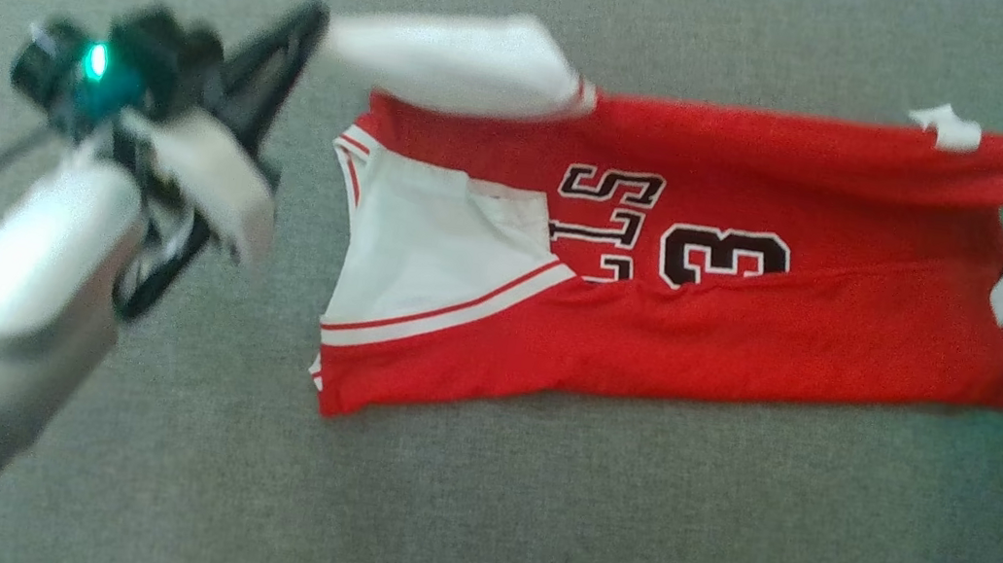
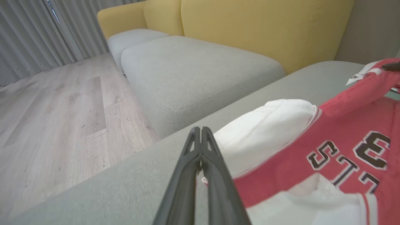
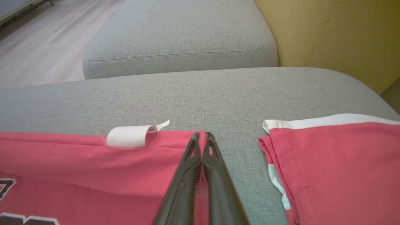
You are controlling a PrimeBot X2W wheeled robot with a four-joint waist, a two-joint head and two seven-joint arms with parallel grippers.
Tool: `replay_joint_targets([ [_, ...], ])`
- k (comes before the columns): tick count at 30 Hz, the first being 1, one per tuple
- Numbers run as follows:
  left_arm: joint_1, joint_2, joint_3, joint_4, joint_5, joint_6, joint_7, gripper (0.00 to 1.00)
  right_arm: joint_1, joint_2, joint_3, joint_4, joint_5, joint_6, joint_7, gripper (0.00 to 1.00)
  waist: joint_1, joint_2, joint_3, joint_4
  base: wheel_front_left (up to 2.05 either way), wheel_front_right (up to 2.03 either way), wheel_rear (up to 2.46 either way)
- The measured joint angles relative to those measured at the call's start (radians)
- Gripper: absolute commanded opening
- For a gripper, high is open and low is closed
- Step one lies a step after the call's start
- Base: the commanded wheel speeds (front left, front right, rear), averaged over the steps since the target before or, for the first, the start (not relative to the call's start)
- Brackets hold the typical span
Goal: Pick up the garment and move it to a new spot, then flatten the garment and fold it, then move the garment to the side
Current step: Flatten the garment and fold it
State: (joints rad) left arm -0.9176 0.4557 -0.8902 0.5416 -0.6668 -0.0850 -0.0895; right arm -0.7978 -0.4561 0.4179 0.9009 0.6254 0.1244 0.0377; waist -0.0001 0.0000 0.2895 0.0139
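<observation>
A red jersey (image 1: 746, 355) is lying folded on a grey sofa cushion (image 1: 524, 540), looking light, limp and soft, best held by its edges. The left tool (image 1: 311, 14) is pinching its white sleeve (image 1: 454, 59); the right tool (image 3: 203, 135) is pinching its red top edge.

A grey cushion (image 1: 466, 532) spreads across the head view under soft, even light. In the left wrist view a second grey seat (image 2: 193, 72) lies at 12 o'clock, with a yellow back (image 2: 265, 28) rising behind it from 12 to 2. A paler pouf (image 2: 134, 37) sits at 11, touching the seat. Pale wood floor (image 2: 62, 118) runs from 7 to 10, grey curtains (image 2: 37, 34) hang at 10, and a dull wall (image 2: 368, 28) stands at 2.
</observation>
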Motion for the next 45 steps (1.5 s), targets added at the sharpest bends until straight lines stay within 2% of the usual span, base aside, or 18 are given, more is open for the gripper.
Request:
replay_joint_targets([
  [9,0.268,0.112,-0.051,-0.248,-0.029,0.083,0.039,0.00,0.123,-0.031,-0.007,-0.044,0.010,0.000,-0.003,0.00,-0.0002,0.0000,-0.068,0.016,0.00,0.00,0.00],
  [13,0.338,0.123,-0.059,-0.341,-0.048,0.120,0.055,0.00,0.173,-0.034,-0.029,-0.056,0.017,0.000,-0.003,0.00,0.0000,0.0000,-0.059,0.021,0.00,0.00,0.00],
  [14,0.350,0.126,-0.060,-0.354,-0.048,0.129,0.055,0.00,0.186,-0.034,-0.035,-0.059,0.017,0.000,-0.003,0.04,0.0000,0.0000,-0.056,0.022,0.00,0.00,0.00],
  [15,0.360,0.128,-0.064,-0.361,-0.048,0.134,0.055,0.00,0.198,-0.034,-0.041,-0.061,0.018,0.000,-0.003,0.25,0.0000,0.0000,-0.054,0.023,0.00,0.00,0.00],
  [16,0.377,0.128,-0.076,-0.369,-0.050,0.148,0.054,0.00,0.218,-0.033,-0.054,-0.063,0.017,0.000,-0.005,1.00,0.0001,0.0000,-0.049,0.023,0.00,0.00,0.00],
  [17,0.386,0.126,-0.079,-0.368,-0.053,0.151,0.052,0.00,0.225,-0.031,-0.067,-0.062,0.017,0.000,-0.013,1.00,0.0001,0.0000,-0.047,0.023,0.00,0.00,0.00],
  [18,0.396,0.123,-0.082,-0.367,-0.054,0.159,0.049,0.15,0.233,-0.030,-0.078,-0.063,0.017,0.000,-0.022,1.00,0.0002,0.0000,-0.047,0.022,0.00,0.00,0.00],
  [19,0.405,0.118,-0.082,-0.364,-0.054,0.170,0.037,0.49,0.240,-0.029,-0.090,-0.063,0.017,0.000,-0.028,1.00,0.0002,0.0000,-0.049,0.021,0.00,0.00,0.00],
  [20,0.416,0.112,-0.080,-0.360,-0.054,0.186,0.019,0.91,0.247,-0.026,-0.103,-0.064,0.016,0.000,-0.036,1.00,0.0001,0.0000,-0.052,0.020,0.00,0.00,0.00],
  [21,0.427,0.102,-0.077,-0.356,-0.054,0.203,-0.011,1.00,0.260,-0.025,-0.115,-0.070,0.016,0.000,-0.048,1.00,0.0001,0.0000,-0.056,0.020,0.00,0.00,0.00],
  [27,0.551,0.029,-0.042,-0.321,-0.050,0.309,-0.142,1.00,0.406,0.007,-0.210,-0.119,0.016,0.000,-0.121,1.00,0.0001,0.0000,-0.097,0.013,0.00,0.00,0.00],
  [32,0.669,-0.054,0.056,-0.357,0.041,0.421,-0.160,1.00,0.544,0.057,-0.294,-0.174,0.017,0.000,-0.158,1.00,0.0000,0.0000,-0.134,0.028,0.00,0.00,0.00],
  [34,0.715,-0.094,0.105,-0.406,0.100,0.449,-0.160,1.00,0.569,0.074,-0.323,-0.192,0.016,0.000,-0.158,1.00,0.0000,0.0000,-0.145,0.042,0.00,0.00,0.00],
  [40,0.837,-0.171,0.171,-0.485,0.256,0.473,-0.163,1.00,0.565,0.097,-0.422,-0.218,0.005,0.000,-0.134,1.00,0.0000,0.0000,-0.160,0.096,0.00,0.00,0.00],
  [43,0.882,-0.208,0.195,-0.498,0.313,0.470,-0.163,1.00,0.544,0.100,-0.489,-0.194,-0.035,0.000,-0.113,1.00,0.0000,0.0000,-0.161,0.132,0.00,0.00,0.00],
  [45,0.896,-0.230,0.215,-0.502,0.337,0.450,-0.163,1.00,0.511,0.101,-0.542,-0.149,-0.072,0.000,-0.099,1.00,0.0001,0.0000,-0.159,0.154,0.00,0.00,0.00],
])
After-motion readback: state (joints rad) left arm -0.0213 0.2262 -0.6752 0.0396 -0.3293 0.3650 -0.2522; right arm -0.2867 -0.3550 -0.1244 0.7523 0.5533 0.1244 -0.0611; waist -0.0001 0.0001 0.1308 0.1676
